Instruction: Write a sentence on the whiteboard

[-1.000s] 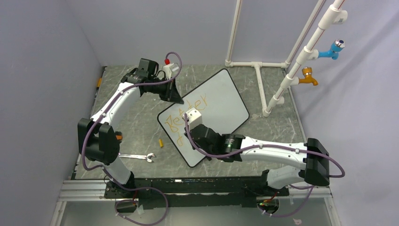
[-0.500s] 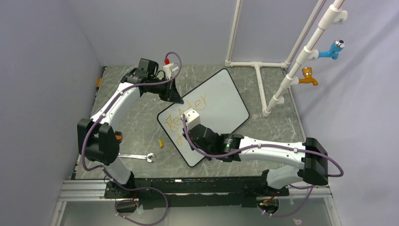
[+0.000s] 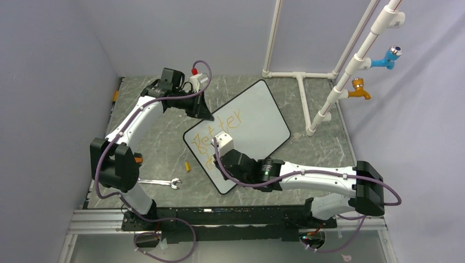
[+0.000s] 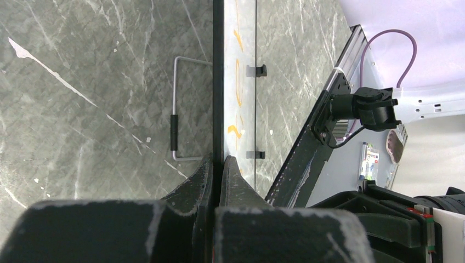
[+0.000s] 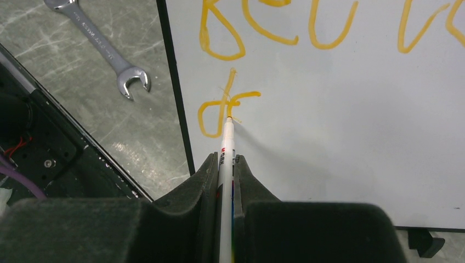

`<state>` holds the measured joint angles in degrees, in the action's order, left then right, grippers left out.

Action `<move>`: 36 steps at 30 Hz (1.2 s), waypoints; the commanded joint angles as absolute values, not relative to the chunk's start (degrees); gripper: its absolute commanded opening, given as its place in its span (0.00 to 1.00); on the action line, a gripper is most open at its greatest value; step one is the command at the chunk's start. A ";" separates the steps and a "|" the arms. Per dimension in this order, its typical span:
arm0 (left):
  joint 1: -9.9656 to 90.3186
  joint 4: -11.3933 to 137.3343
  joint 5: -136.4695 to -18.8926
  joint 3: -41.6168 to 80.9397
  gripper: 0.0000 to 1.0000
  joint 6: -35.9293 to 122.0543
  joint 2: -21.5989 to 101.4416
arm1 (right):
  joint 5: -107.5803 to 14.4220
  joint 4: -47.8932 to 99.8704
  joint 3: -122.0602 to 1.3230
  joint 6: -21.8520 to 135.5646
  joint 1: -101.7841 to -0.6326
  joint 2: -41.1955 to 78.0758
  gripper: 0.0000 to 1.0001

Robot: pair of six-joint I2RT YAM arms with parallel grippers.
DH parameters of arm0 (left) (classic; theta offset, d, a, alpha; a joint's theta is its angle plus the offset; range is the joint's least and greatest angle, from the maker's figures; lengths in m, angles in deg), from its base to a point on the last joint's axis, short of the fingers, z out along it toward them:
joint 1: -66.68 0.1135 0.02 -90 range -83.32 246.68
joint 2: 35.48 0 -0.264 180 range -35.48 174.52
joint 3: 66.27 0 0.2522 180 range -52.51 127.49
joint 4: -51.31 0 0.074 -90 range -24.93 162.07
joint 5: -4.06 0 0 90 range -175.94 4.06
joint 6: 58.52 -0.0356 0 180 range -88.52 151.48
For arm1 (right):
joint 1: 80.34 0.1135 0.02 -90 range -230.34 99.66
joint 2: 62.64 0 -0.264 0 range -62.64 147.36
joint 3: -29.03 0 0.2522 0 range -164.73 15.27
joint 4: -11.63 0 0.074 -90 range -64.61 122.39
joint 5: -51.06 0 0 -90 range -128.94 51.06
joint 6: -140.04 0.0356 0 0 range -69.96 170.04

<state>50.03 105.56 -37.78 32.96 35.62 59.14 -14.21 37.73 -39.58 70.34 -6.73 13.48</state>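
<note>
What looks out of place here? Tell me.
The glossy white, black-framed whiteboard stands tilted up and skewed diagonally on the grey marbled table. A silver open-ended wrench lies loose left of it, a tool writing does not need; a small yellow cylinder lies nearby.

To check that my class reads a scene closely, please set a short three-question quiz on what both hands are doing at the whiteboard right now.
1. True or false: the right hand holds a marker whose tip touches the whiteboard.
2. What does the left hand clamp? A) the wrench B) the whiteboard's edge C) nothing
3. Fill in: the top line of the sentence reads ____.
Key: 1 true; 2 B; 3 Better.
</note>
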 commanded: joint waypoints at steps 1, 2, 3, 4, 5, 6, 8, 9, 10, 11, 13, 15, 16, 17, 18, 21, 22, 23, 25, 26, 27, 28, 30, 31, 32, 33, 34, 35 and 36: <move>50.17 100.63 -39.27 33.27 0.00 33.86 56.10 | -14.17 38.07 -37.97 72.06 -6.65 11.81 0.00; 50.17 100.60 -39.27 33.23 0.00 33.86 56.11 | -13.78 38.33 -37.85 72.17 -6.68 11.57 0.00; 50.15 100.61 -39.21 33.19 0.00 33.90 56.15 | -13.39 38.62 -37.82 72.30 -6.68 11.36 0.00; 50.15 100.53 -39.19 33.16 0.00 33.94 56.09 | -12.86 38.85 -37.81 72.42 -6.63 11.24 0.00; 50.15 100.53 -39.18 33.11 0.00 33.90 56.06 | -12.09 39.19 -37.93 72.45 -6.62 11.19 0.00; 50.20 100.54 -39.18 33.10 0.00 33.88 56.06 | -11.52 39.46 -38.10 72.38 -6.66 11.19 0.00; 50.20 100.45 -39.10 33.10 0.00 33.95 56.04 | -10.54 39.85 -38.81 72.15 -6.68 11.36 0.00; 50.18 100.41 -39.14 33.10 0.00 33.95 56.01 | -10.02 40.10 -39.49 72.04 -6.67 11.51 0.00; 50.16 100.40 -39.09 33.03 0.00 33.99 55.97 | -9.64 40.35 -40.02 71.94 -6.67 11.78 0.00; 50.22 100.37 -39.06 32.97 0.00 33.95 56.00 | -9.22 40.48 -40.55 71.71 -6.68 12.06 0.00; 50.17 100.30 -39.04 32.86 0.00 33.94 55.87 | -8.44 40.65 -41.85 71.11 -6.67 12.70 0.00; 50.17 100.34 -39.03 32.92 0.00 33.94 55.99 | -7.66 40.91 -43.16 70.58 -6.75 13.64 0.00; 50.15 100.32 -39.01 32.92 0.00 34.00 55.94 | -7.31 41.01 -43.71 70.17 -6.79 14.07 0.00; 50.15 100.32 -38.94 32.92 0.00 33.97 55.92 | -7.10 41.03 -44.27 69.99 -6.77 14.39 0.00; 50.16 100.32 -38.97 32.91 0.00 33.96 56.00 | -7.04 40.93 -44.71 69.65 -6.73 14.69 0.00; 50.20 100.41 -38.96 32.92 0.00 33.92 55.88 | -6.91 40.86 -45.92 68.75 -6.83 15.53 0.00; 50.19 100.34 -38.96 32.84 0.00 33.98 55.79 | -6.80 40.94 -46.26 68.52 -6.81 15.83 0.00; 50.19 100.32 -38.96 32.83 0.00 33.92 55.77 | -6.71 40.97 -46.68 68.38 -6.85 16.06 0.00; 50.16 100.38 -39.05 32.75 0.00 33.92 55.67 | -6.63 41.03 -47.31 68.11 -6.85 16.48 0.00; 50.20 100.33 -39.04 32.70 0.00 33.89 55.67 | -6.60 41.04 -47.45 68.07 -6.81 16.58 0.00; 50.18 100.33 -39.03 32.66 0.00 33.86 55.59 | -6.59 41.04 -47.55 68.06 -6.86 16.66 0.00; 50.22 100.29 -39.01 32.67 0.00 33.93 55.65 | -6.53 41.04 -47.51 68.06 -6.79 16.65 0.00; 50.20 100.25 -38.93 32.72 0.00 33.95 55.66 | -6.38 41.04 -47.41 68.10 -6.86 16.46 0.00; 50.20 100.24 -38.92 32.67 0.00 33.95 55.66 | -6.41 41.16 -47.36 68.14 -6.86 16.34 0.00; 50.20 100.32 -38.96 32.66 0.00 33.94 55.60 | -6.54 41.25 -47.25 68.26 -6.80 16.25 0.00; 50.16 100.37 -39.05 32.72 0.00 33.88 55.51 | -6.70 41.37 -47.11 68.31 -6.79 16.10 0.00; 50.18 100.34 -39.10 32.70 0.00 33.91 55.52 | -6.88 41.39 -46.83 68.49 -6.85 15.96 0.00; 50.16 100.32 -39.10 32.66 0.00 33.93 55.50 | -7.19 41.39 -46.42 68.56 -6.80 15.80 0.00; 50.17 100.32 -39.10 32.66 0.00 33.87 55.46 | -7.55 41.47 -46.05 68.68 -6.84 15.63 0.00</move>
